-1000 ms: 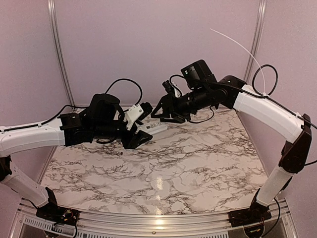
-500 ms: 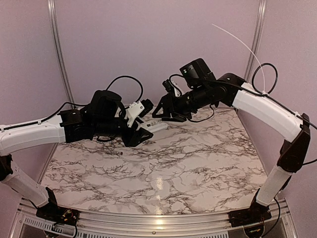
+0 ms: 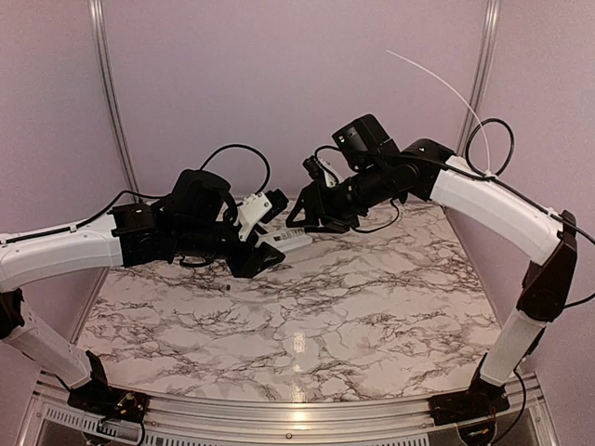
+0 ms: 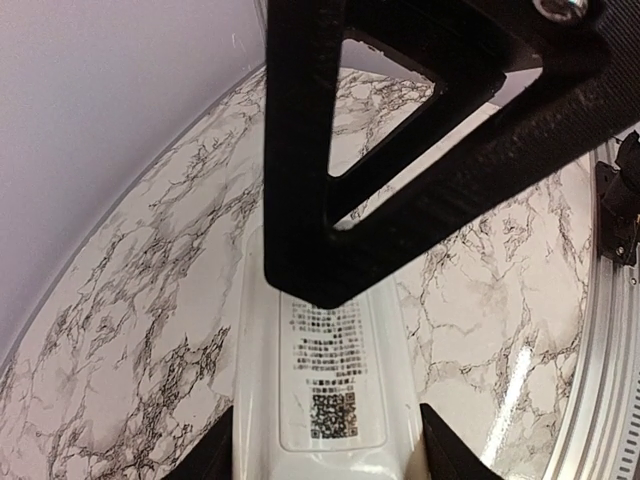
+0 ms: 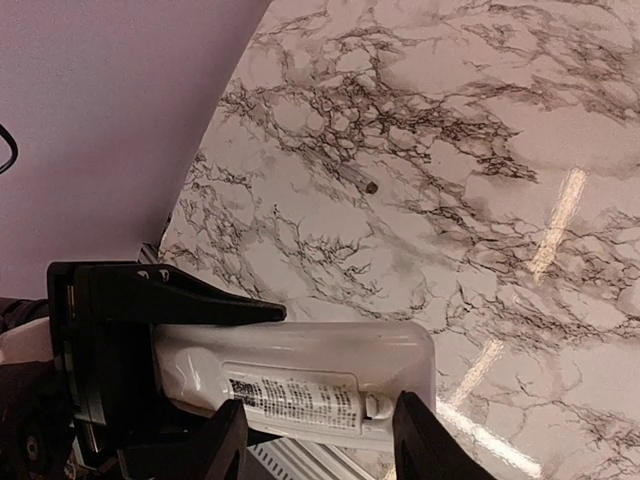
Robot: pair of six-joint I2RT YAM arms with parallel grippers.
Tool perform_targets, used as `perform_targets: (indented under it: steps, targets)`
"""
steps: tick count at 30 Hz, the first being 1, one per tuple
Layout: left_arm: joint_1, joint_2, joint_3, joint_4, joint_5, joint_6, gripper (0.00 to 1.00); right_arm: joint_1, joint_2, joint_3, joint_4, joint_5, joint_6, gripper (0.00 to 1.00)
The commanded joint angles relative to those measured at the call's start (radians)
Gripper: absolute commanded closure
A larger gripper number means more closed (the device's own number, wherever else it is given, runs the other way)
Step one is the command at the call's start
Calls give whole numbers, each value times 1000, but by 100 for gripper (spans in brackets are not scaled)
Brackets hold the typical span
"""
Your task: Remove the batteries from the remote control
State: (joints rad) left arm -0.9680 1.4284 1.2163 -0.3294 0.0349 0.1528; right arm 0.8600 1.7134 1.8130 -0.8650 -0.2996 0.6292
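1. The left arm (image 3: 56, 255) comes in from the left side and lies low and almost flat.
2. The left wrist (image 3: 191, 218) points toward the middle at the back.
3. The left gripper (image 3: 267, 232) has its two fingers closed on the sides of the remote control (image 3: 286, 240).
4. The right arm (image 3: 493, 209) goes up high, bends, then slopes down to the left.
5. The right wrist (image 3: 372, 181) tips down toward the left gripper.
6. The right gripper (image 3: 310, 221) is at the far end of the remote control with its fingers partly apart. It is not clear if they squeeze it.
7. The two grippers are very near each other.
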Motion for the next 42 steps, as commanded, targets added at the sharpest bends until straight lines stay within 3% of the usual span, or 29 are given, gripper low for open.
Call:
perform_targets:
  steps: [1,26,42]
  targets:
    - [-6,2,46,6,-12,-4,100,8,24,29,-47,29,4,51]
    - [-20,57,92,-12,-83,-21,100,8,55,32,-70,24,-6,52]
    - [-23,39,79,14,-65,-26,100,36,95,75,-110,127,1,51]
